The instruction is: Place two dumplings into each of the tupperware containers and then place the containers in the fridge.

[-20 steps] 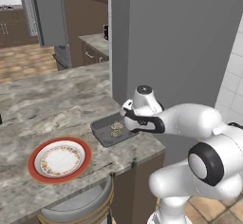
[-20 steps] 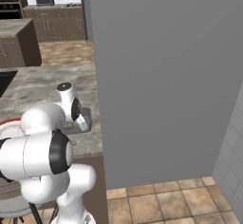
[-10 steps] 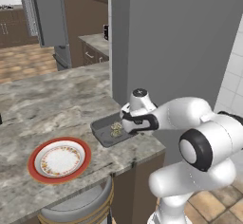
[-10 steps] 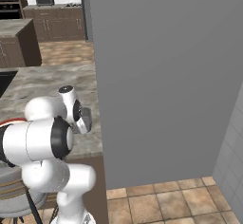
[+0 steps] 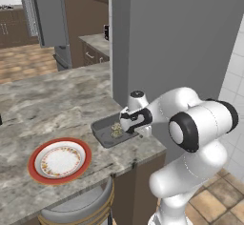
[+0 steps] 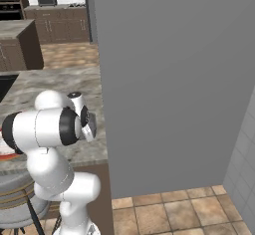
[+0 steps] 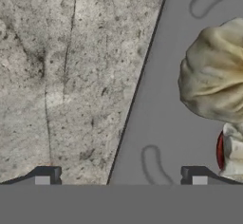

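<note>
A dark-grey tupperware container [image 5: 102, 132] lies on the marble counter beside the fridge [image 5: 181, 38], with two dumplings [image 5: 116, 130] in it. My gripper [image 5: 130, 129] hangs low over the container's right end, pointing down. In the hand view the gripper [image 7: 121, 178] is open. One fingertip [image 7: 45, 175] stands over the bare counter and the other over the container's floor [image 7: 161, 123], so the rim runs between them. One dumpling [image 7: 213, 71] sits at the right, and a second dumpling [image 7: 232, 152] is below it. Nothing is held.
A red-rimmed plate [image 5: 59, 160] lies on the counter [image 5: 43, 109] left of the container. A round stool [image 5: 76, 209] stands under the counter's front edge. The fridge's grey wall [image 6: 174, 79] rises close on the right, with tiled floor [image 6: 169, 211] below.
The hand has come down and slightly left toward the container's right end, and the elbow has risen. The jaws stay open. The container and plate have not moved.
</note>
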Motion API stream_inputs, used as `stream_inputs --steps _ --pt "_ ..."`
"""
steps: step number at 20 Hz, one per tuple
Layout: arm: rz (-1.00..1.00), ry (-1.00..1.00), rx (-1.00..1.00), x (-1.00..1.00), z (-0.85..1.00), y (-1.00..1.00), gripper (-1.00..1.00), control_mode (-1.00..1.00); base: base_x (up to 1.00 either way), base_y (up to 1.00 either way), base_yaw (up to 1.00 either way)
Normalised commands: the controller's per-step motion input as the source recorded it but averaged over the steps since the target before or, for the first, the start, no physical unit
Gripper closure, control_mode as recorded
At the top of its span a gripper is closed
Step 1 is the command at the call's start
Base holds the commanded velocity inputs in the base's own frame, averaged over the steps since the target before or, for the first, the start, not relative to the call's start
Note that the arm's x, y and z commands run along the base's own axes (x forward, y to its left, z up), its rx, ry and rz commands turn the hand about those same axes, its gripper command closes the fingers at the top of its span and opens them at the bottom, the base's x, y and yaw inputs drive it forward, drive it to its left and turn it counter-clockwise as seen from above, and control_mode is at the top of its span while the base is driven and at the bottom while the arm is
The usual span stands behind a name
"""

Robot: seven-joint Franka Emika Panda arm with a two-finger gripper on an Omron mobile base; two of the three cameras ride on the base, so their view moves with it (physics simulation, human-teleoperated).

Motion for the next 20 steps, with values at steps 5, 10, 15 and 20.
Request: stream_inputs --steps 5,10,15,20 --pt "-0.01 0.02 0.00 0.03 -0.38 0.00 -1.00 -1.00 0.00 0.00 0.00" --pt "-0.02 0.00 0.00 0.07 -0.38 0.00 -1.00 -1.00 0.00 0.00 0.00" --pt "-0.04 0.01 0.00 0.03 -0.41 0.01 1.00 -1.00 0.00 0.00 0.00" --pt "-0.10 0.03 0.00 0.00 -0.46 0.00 1.00 -1.00 0.00 0.00 0.00"
